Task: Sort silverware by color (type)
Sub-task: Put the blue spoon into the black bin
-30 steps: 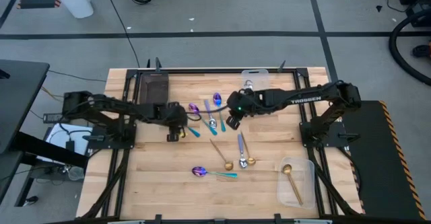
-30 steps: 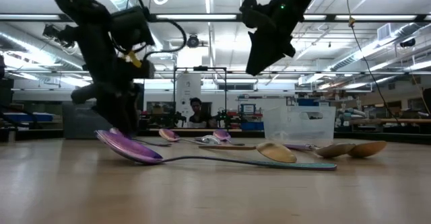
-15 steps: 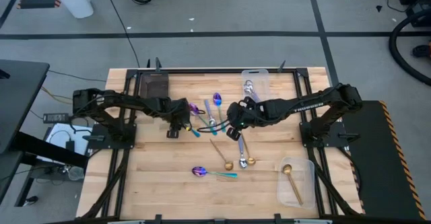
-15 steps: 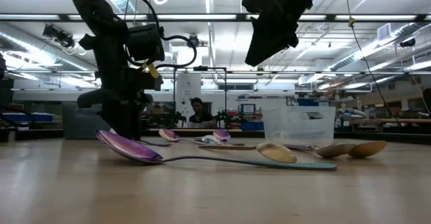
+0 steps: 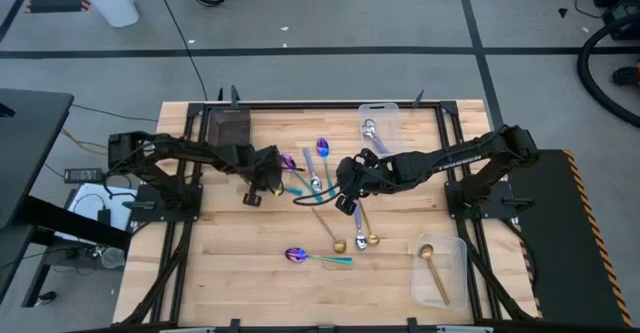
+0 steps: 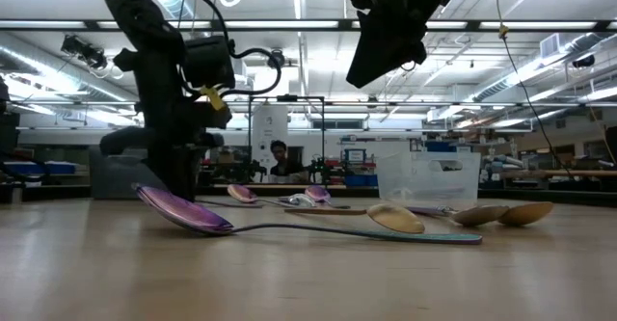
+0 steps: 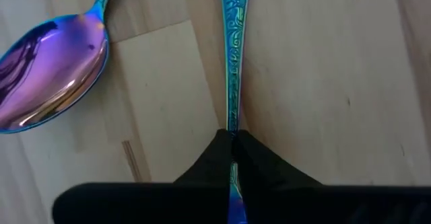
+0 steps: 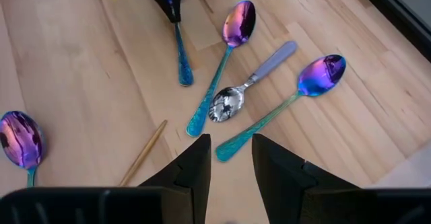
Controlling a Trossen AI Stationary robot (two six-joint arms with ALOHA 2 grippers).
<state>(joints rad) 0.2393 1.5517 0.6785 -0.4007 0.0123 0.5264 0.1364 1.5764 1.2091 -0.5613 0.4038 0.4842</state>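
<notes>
Left hand (image 7: pixel 232 153) pinched on teal spoon handle (image 7: pixel 233 62), flat on table.

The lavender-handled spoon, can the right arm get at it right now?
Probably yes: the right claw hangs open above the lavender-handled spoon, nothing covering it, though teal-handled spoons lie close on both sides.

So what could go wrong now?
The left claw pinches only the thin handle of a teal-handled spoon, so the spoon might twist or slip out when lifted. A purple spoon lies right beside it and could get knocked. The right claw hangs open above the same pile, so the two arms might bump.
</notes>
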